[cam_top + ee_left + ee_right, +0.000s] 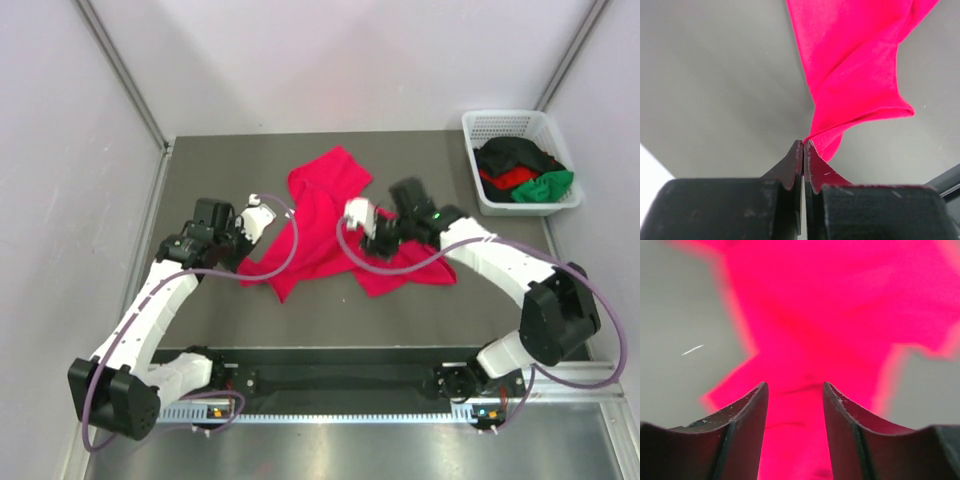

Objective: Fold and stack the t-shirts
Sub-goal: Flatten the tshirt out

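Observation:
A crimson-pink t-shirt (322, 215) lies crumpled and partly spread in the middle of the dark table. My left gripper (268, 222) is at the shirt's left edge. In the left wrist view that gripper (804, 142) is shut, pinching a fold of the pink cloth (855, 75), which stretches away from the tips. My right gripper (368, 240) hovers over the shirt's right part. In the right wrist view it (795, 386) stands open, with blurred pink cloth (840, 305) below and nothing between the fingers. More t-shirts, black (512, 155), red (500, 180) and green (548, 186), are piled in the basket.
A white plastic mesh basket (480, 125) stands at the table's back right corner. White walls close in the table at the back and both sides. Bare dark tabletop (220, 170) shows to the left of the pink shirt.

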You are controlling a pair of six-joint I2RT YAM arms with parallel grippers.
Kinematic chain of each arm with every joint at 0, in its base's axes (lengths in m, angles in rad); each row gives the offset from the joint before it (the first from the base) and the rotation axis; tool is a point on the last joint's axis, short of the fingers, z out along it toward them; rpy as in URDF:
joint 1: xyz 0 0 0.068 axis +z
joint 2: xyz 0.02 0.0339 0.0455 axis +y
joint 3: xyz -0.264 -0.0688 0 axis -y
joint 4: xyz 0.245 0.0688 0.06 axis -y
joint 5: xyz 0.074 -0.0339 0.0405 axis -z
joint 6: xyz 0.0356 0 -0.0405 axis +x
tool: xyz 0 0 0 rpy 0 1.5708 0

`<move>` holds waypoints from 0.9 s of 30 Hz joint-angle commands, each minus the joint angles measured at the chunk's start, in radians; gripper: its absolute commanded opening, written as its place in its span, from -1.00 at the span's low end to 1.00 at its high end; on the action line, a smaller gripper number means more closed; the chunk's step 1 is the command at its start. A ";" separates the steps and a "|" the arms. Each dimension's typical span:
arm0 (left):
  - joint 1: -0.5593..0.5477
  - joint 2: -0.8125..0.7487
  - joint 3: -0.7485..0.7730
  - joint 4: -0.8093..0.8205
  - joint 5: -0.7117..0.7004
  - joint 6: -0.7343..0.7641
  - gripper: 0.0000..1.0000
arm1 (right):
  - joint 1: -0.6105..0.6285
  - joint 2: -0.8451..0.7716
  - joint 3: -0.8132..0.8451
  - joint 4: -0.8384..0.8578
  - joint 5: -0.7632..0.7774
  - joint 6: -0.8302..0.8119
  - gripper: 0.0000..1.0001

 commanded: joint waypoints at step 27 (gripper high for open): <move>0.046 -0.065 -0.010 0.061 0.014 -0.047 -1.00 | 0.230 0.158 -0.269 0.071 0.175 0.018 -0.33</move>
